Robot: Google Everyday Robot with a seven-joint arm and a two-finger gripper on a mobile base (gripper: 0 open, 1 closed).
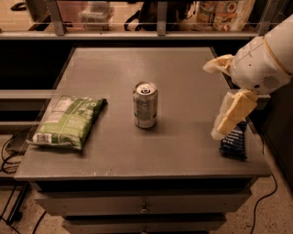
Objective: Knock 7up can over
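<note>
The 7up can [145, 106] stands upright near the middle of the grey table [183, 151], silver top and pull tab facing up. My gripper [211, 100] hangs over the table's right side, well to the right of the can and not touching it. Its two cream fingers [233, 112] are spread apart with nothing between them. The white arm body [263, 59] enters from the right edge.
A flat green snack bag [68, 121] lies at the table's left front. A dark blue wrapped bar [234, 142] lies at the right front, partly under my lower finger. A shelf with rails and packages [224, 13] runs behind the table. Drawers sit below the tabletop.
</note>
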